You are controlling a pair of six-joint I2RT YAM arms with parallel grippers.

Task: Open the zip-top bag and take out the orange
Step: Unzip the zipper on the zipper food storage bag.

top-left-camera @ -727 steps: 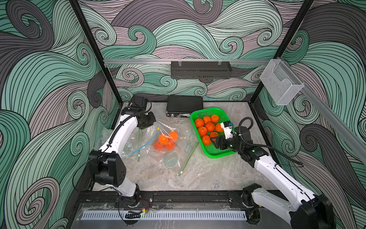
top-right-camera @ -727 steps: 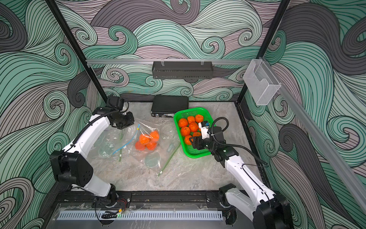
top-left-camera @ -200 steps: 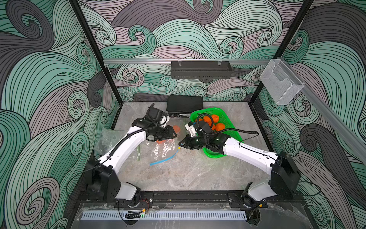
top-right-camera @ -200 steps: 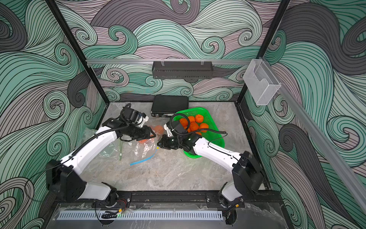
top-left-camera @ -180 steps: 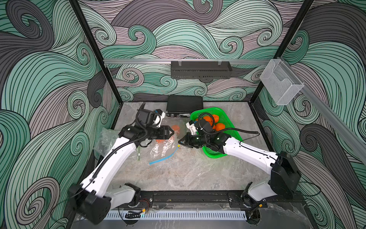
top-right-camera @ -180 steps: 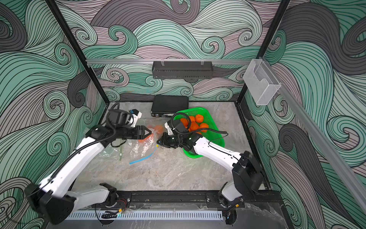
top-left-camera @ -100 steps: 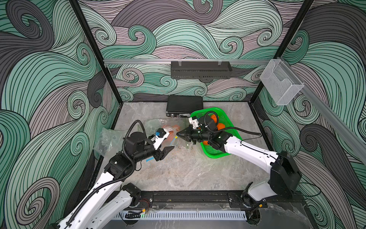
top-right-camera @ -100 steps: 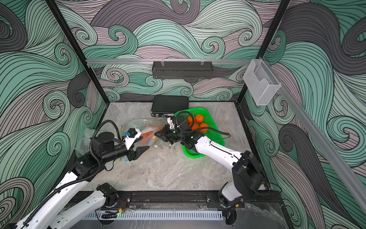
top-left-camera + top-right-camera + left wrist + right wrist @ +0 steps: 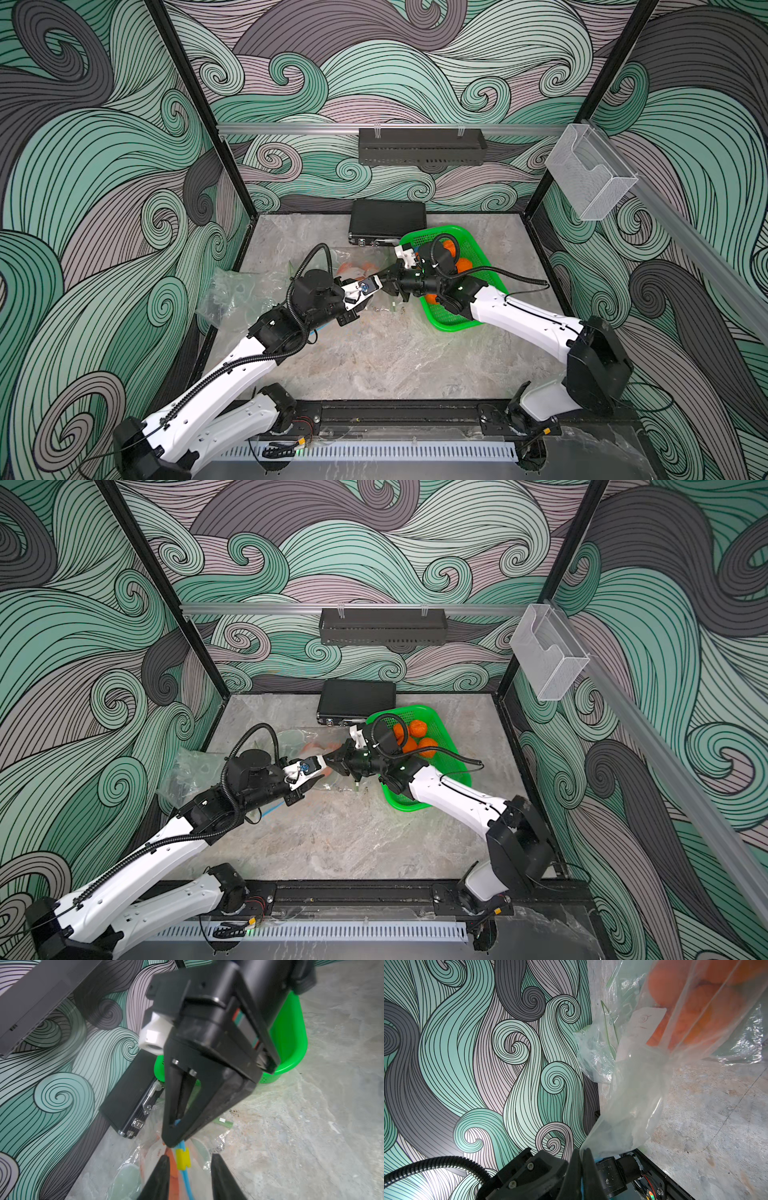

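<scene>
The right gripper [image 9: 173, 1140] is reaching out from above the green basket [image 9: 446, 229] and pinching one end of the blue zip track [image 9: 188, 1184] of the zip-top bag [image 9: 633, 1088]. Its jaws are clamped flat on the strip. It seems to be acting as an anchor, holding the closure raised and stretched so that it does not bunch up when the slider is pulled.

The bag is lying just beside the basket, on the side facing the left arm. Its film is trailing from the closed tips down to the oranges [image 9: 685, 1012], which are resting in the far end of the bag, sealed in.

The left gripper [image 9: 190, 1156] is coming in nose to nose with the right one, just beside the basket. Its fingers [image 9: 162, 1176] are standing narrowly apart, one on each side of the yellow slider [image 9: 182, 1159]. In the left wrist view they are not touching it, so nothing is being held. The straddling pose suggests the gripper is lining up to close on the slider and drag it along the track, away from the anchored end.

The zip looks closed, so the opening step is only being set up. The slider is small and the film slippery, so an off-centre squeeze could catch plastic instead.

Loose oranges [image 9: 417, 728] are sitting inside the basket, which is probably where the bagged fruit is meant to go.
</scene>
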